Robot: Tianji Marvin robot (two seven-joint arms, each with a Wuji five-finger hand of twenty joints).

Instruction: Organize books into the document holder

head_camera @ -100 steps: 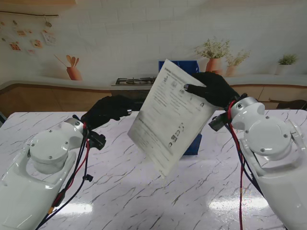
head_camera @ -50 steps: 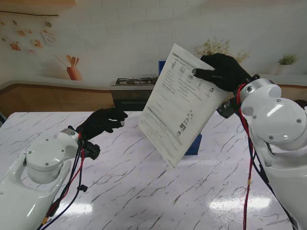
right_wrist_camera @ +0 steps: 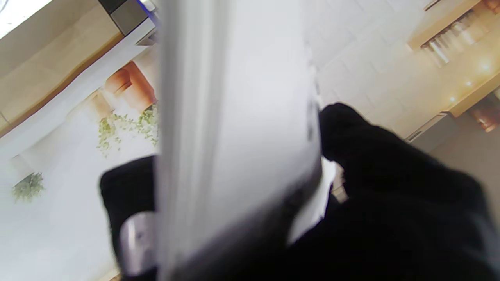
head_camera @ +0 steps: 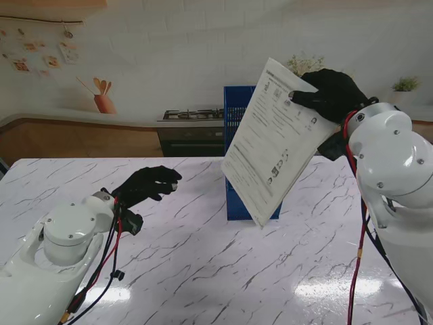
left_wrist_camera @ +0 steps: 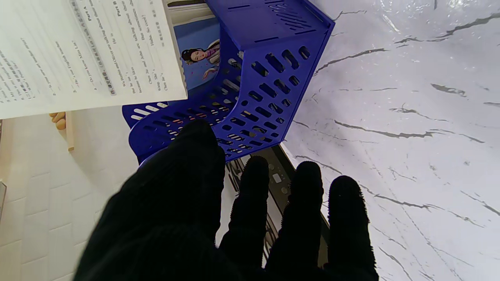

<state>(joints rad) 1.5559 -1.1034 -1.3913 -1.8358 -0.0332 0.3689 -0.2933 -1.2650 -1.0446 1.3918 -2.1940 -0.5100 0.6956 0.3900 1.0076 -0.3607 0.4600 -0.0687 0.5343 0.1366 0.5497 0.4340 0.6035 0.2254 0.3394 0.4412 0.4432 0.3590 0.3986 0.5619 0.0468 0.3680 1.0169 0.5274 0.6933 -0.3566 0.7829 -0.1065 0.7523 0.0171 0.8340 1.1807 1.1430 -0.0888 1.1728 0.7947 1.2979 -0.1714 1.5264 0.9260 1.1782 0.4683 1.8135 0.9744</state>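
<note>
Our right hand [head_camera: 333, 93] fingers pinch the white printed book [head_camera: 276, 139] above the blue slotted plastic holder [head_camera: 238, 162]; left hand [head_camera: 145, 184] fingers spread, empty, beside it over bare desk [head_camera: 203, 271].

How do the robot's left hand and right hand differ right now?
The right hand is raised high, shut on the white book; the left hand is low over the table, holding nothing. Right fingers pinch; left fingers are spread apart. Both wear black gloves.
</note>
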